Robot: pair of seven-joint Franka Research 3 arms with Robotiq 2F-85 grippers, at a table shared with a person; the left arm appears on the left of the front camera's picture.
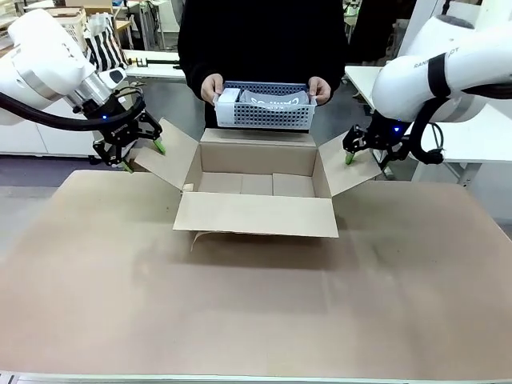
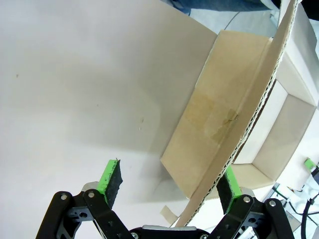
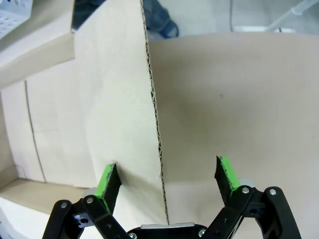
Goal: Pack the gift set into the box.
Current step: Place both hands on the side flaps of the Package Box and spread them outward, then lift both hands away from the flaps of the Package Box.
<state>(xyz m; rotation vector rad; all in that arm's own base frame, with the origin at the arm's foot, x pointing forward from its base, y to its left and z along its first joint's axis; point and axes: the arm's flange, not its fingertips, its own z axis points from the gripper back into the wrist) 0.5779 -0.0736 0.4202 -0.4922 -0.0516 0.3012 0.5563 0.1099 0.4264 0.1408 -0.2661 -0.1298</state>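
Note:
The box (image 1: 256, 158) stands with its top flaps spread out at mid-table, nothing inside it. Above the box's far edge, a person's hands (image 1: 211, 86) hold the gift set: a pale perforated basket (image 1: 268, 114) with a grey item (image 1: 276, 99) and a white carton (image 1: 227, 98). My left gripper (image 1: 144, 157) (image 2: 168, 185) is open and straddles the edge of the left flap (image 2: 219, 119). At the other end, my right gripper (image 1: 366, 158) (image 3: 168, 181) is open around the edge of the right flap (image 3: 114, 99). A corner of the basket (image 3: 12, 12) shows in the right wrist view.
Brown paper covers the table (image 1: 256, 320), which stretches wide in front of the box. The near flap (image 1: 256, 214) lies folded outward toward me. A white side table (image 1: 480, 136) stands behind my right arm.

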